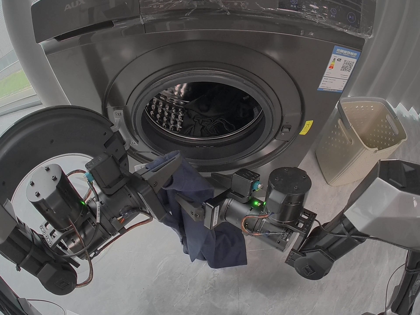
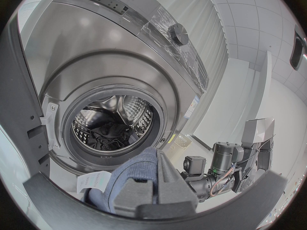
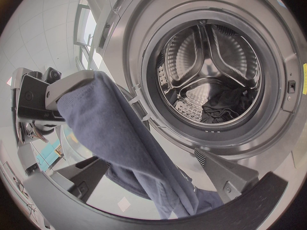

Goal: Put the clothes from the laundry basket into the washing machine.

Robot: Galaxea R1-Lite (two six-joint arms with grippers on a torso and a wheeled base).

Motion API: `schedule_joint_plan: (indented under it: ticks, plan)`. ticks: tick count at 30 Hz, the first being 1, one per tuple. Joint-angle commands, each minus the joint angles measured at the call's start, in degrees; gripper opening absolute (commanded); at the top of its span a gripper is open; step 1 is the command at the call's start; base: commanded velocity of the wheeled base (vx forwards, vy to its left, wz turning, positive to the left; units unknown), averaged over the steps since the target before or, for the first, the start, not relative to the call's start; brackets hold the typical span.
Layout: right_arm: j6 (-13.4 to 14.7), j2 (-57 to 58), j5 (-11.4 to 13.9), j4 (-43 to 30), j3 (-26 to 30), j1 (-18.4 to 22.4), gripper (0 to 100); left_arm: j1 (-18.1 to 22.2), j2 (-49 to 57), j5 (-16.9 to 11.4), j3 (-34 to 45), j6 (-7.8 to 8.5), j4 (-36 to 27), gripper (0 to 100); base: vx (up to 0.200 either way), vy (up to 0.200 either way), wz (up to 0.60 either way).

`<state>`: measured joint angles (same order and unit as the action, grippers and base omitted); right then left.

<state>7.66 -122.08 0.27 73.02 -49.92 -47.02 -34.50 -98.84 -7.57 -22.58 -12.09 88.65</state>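
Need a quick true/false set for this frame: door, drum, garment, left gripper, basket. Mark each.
1. The washing machine door is open. True.
2. The drum is empty. False: dark clothing lies in it.
3. The left gripper is shut on the navy garment. True.
4. The navy garment is inside the drum. False: it hangs outside, in front of the machine and below the opening.
5. The laundry basket stands on the robot's left of the machine. False: it stands on the floor at the robot's right of it.
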Motion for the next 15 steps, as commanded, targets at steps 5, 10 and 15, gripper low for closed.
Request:
schedule_joint_plan:
  ticks: [5, 10, 15]
  plan:
    - [-0.01, -2.29, 0.0, 2.65, -1.23, -0.79, 0, 0.05, -0.12, 0.01, -0.01, -0.04, 0.03, 0, 0.0, 0.0, 0.0]
    - [-0.27, 0.26, -0.09, 3.09, 0.0, -0.35, 0, 0.13, -0.48, -0.08, -0.01, -0.04, -0.06, 0, 0.0, 0.0, 0.0]
    - [-0.54, 5.09, -0.18, 2.39, 3.25, 0.7, 0, 0.31, -1.44, 0.01, 0.16, 0.05, -0.06, 0, 0.0, 0.0, 0.0]
